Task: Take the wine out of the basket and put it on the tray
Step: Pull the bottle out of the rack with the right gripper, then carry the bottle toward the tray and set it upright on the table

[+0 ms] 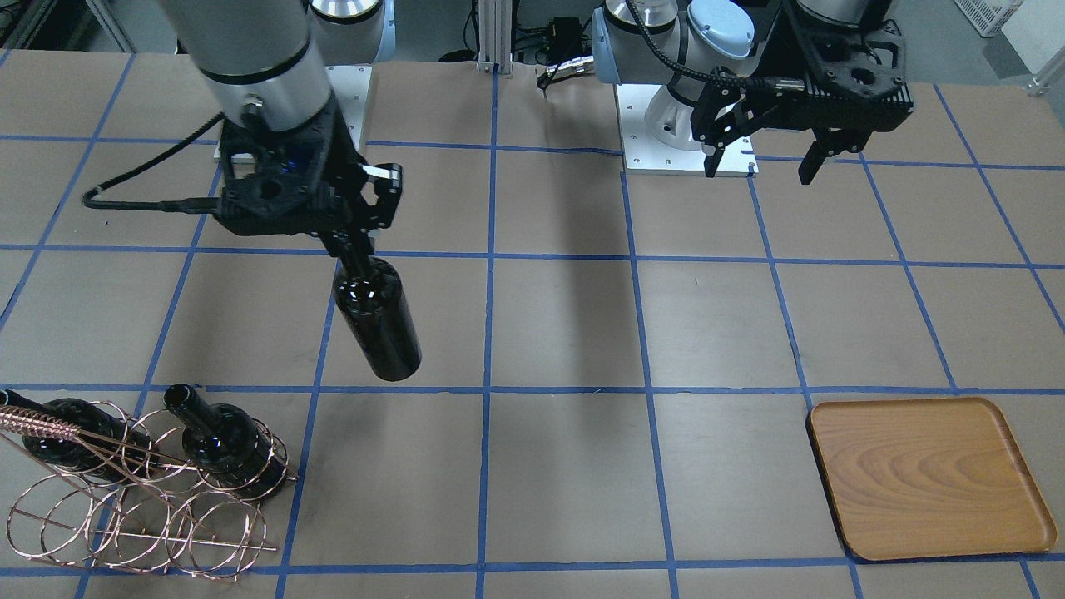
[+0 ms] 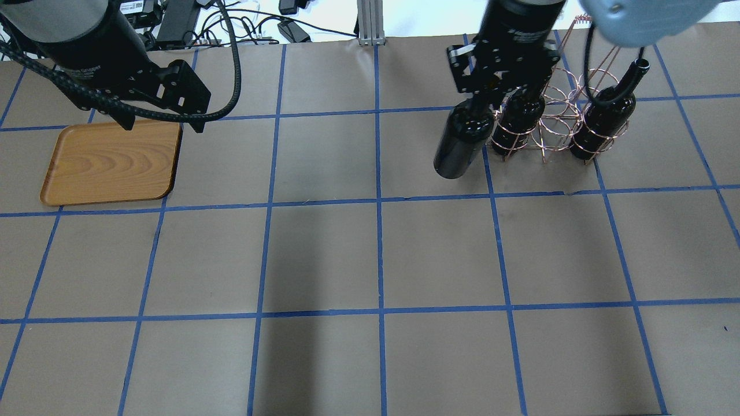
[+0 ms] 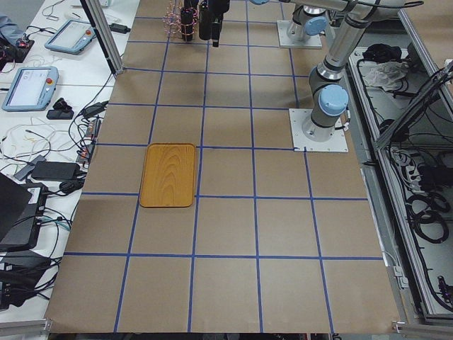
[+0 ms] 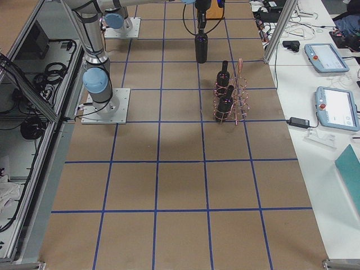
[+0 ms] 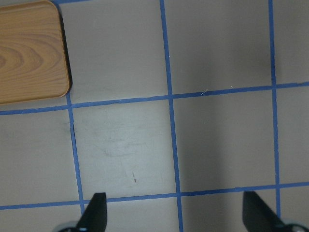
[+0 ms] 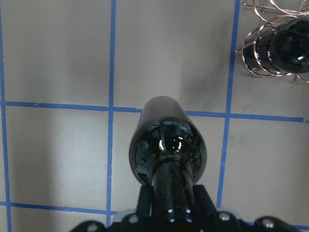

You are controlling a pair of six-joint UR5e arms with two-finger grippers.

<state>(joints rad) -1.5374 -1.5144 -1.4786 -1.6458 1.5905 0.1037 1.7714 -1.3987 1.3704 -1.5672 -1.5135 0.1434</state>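
Robotics lab, taped-grid table (image 2: 324, 254), teach pendants (image 4: 337, 108)

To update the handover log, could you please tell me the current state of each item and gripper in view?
right gripper: shut on the wine's neck.
left gripper: open, holding nothing.
wine: out of the basket, hanging base down.
basket: standing, holding two bottles.
nearer racked bottle: standing in its rings.
farther racked bottle: standing in its rings.
tray: empty.
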